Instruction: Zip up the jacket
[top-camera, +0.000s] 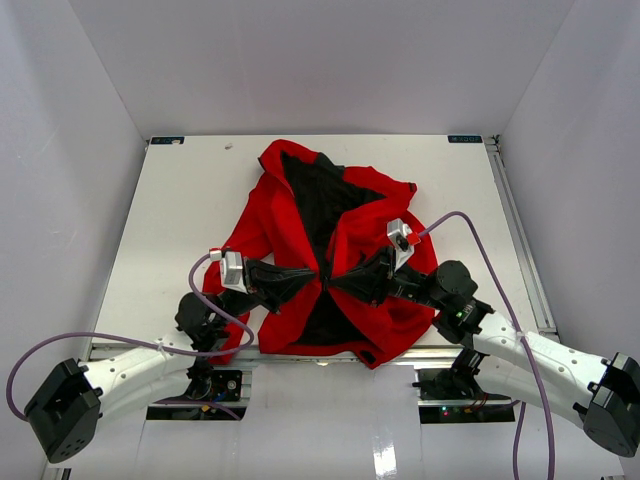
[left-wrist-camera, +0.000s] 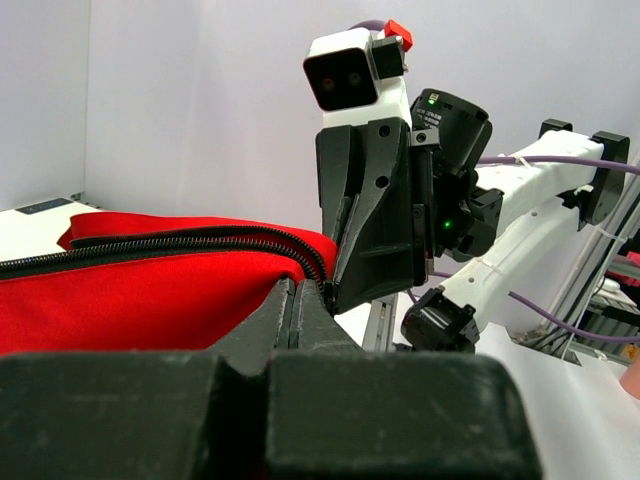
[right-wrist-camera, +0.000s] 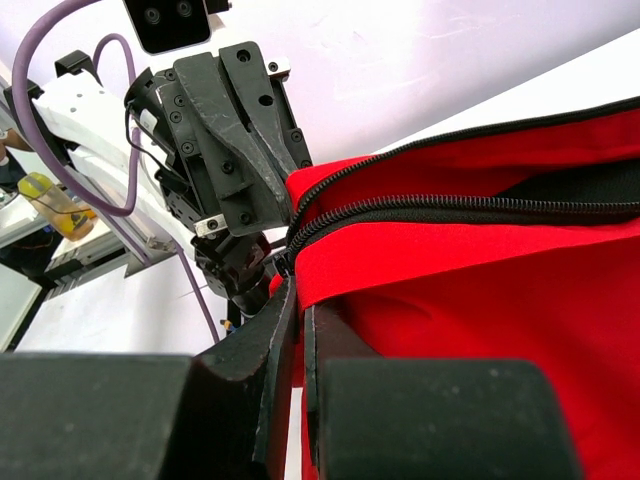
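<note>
Left claw (top-camera: 310, 278): clamped on jacket (top-camera: 275, 225) front edge.
Right claw (top-camera: 340, 281): clamped on opposite edge.
Progress: zip (right-wrist-camera: 450, 205) lay open; all zipping remained.

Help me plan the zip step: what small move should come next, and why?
Probably anchor with the left gripper and ease the right gripper toward the collar: both are shut on the jacket where its zipper teeth converge, and the black lining above shows it open.

Red jacket (top-camera: 270, 225), front up on table (top-camera: 180, 200), collar toward far edge, hem at near edge. Unzipped: black lining (top-camera: 315, 200) shows above and below mid-front, where the two edges are drawn together. Dark zipper (right-wrist-camera: 450, 208) teeth line both edges.
</note>
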